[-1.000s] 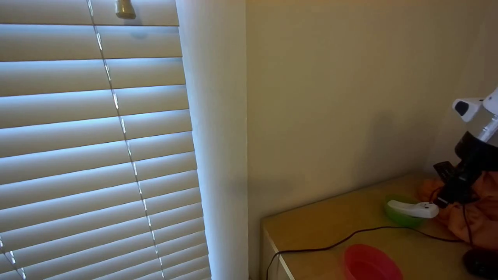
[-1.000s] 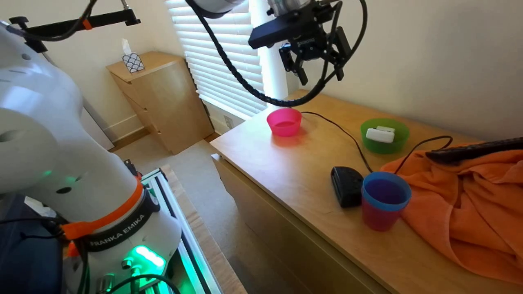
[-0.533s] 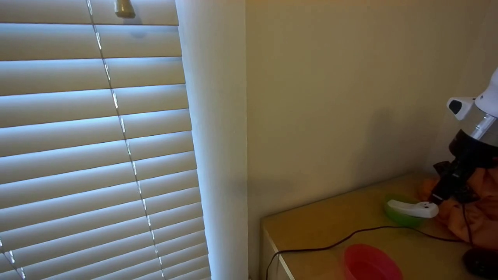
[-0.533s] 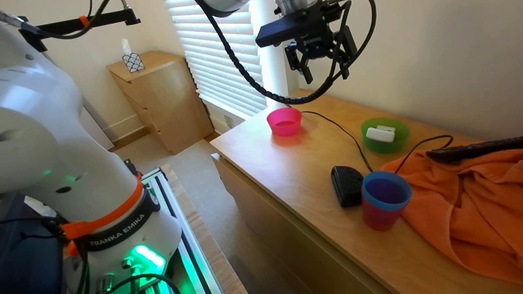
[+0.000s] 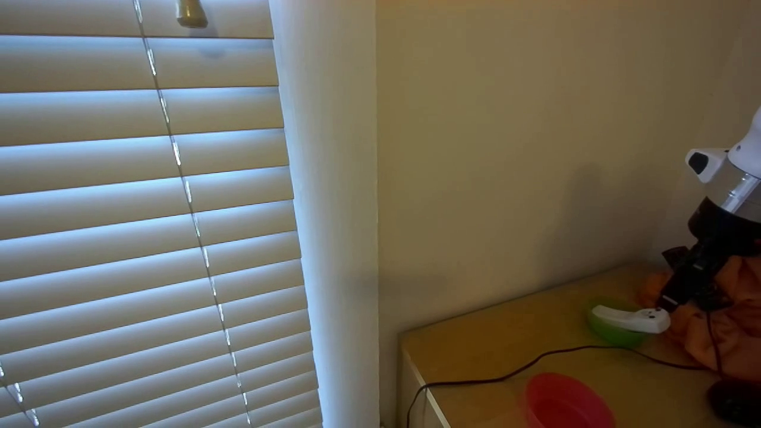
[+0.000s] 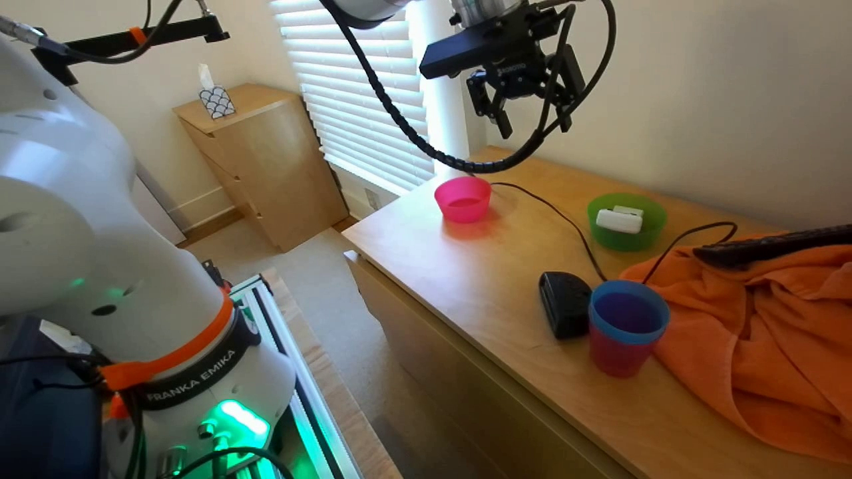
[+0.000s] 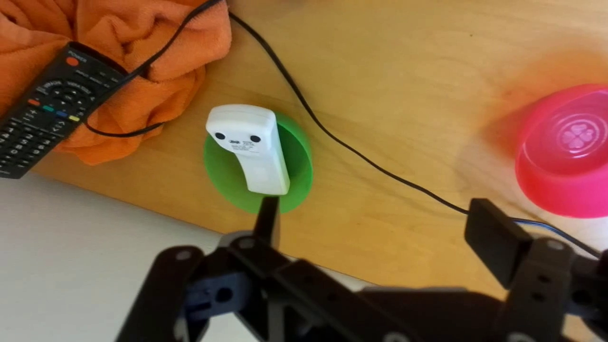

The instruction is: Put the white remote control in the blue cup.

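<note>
So the wooden dresser (image 6: 512, 273) has a pink bowl (image 6: 464, 211) at its far left end (cute clover pattern (image 7: 577, 136) inside) and a green bowl (image 6: 622, 241) over to the right, near the wall (image 6: 719, 120). Thin black cable (image 7: 332, 137) snakes between them. Right side's a bunched-up orange towel (image 6: 765, 339) with a black remote (image 7: 52, 107) lying on it, buttons showing. Some chunky black device (image 6: 564, 304) sits nearer than the green bowl. Far left: wooden cabinet (image 6: 273, 173), patterned tissue box (image 6: 217, 103) on top, white blinds (image 6: 339, 106) to its right.

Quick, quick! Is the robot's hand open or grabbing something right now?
Black two-fingered gripper: open, holding nothing; the white oblong plastic remote control rests in the round green plastic bowl.
</note>
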